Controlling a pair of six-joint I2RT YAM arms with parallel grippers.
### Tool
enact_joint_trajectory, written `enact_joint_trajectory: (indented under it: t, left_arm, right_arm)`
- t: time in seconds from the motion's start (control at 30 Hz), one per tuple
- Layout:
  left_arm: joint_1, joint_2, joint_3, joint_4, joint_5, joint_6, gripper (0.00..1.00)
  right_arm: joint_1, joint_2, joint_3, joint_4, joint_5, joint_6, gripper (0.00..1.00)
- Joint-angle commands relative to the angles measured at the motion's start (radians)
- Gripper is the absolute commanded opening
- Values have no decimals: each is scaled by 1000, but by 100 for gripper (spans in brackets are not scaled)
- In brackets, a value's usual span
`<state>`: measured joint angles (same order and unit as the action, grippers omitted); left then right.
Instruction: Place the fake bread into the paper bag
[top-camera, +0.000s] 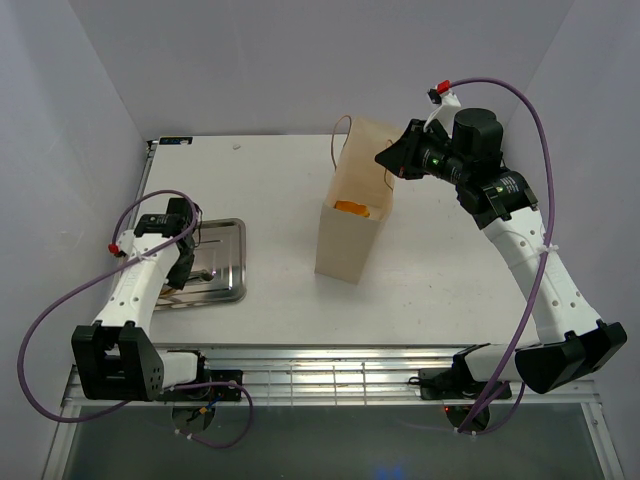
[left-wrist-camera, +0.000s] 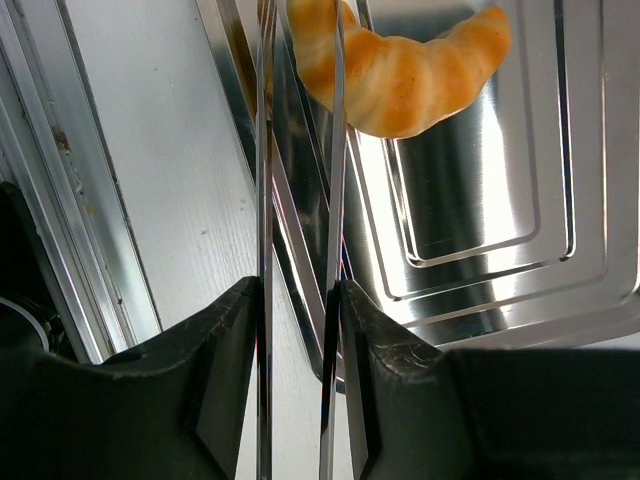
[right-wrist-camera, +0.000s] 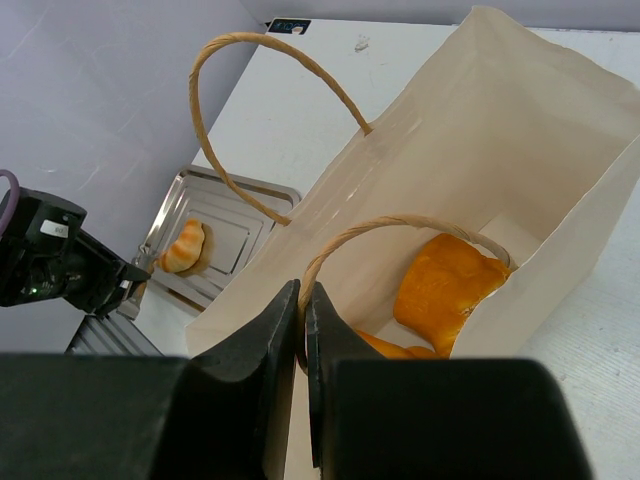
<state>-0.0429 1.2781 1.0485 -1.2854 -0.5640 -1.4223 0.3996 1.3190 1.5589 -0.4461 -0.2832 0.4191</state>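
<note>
Fake croissant (left-wrist-camera: 400, 80) on steel tray (left-wrist-camera: 500, 230), at tweezers (left-wrist-camera: 265, 150) tips. Likely light, rigid, slick: pinch thick middle. Left gripper (left-wrist-camera: 300, 300) clamps tweezers; right gripper (right-wrist-camera: 303, 300) pinched on paper bag (right-wrist-camera: 500, 110) handle.

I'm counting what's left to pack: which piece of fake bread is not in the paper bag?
The striped croissant on the metal tray; the other orange pieces lie inside the paper bag.

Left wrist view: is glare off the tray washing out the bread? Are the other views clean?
Left wrist: bright glare streaks on the tray, yet the bread on it reads sharp behind the tweezers; right wrist: even light, paper bag and bread inside clear; top external: soft light, no blur.
</note>
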Motion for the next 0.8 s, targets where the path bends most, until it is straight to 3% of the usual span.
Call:
enact_joint_trajectory:
  t: [0.0, 0.77]
  left_arm:
    - [8, -60, 36, 0, -24, 2, 47]
    - [37, -3, 81, -9, -2, 3, 57]
  right_arm:
    - [5, -26, 12, 24, -4, 0, 12]
    - [8, -30, 10, 17, 3, -3, 12]
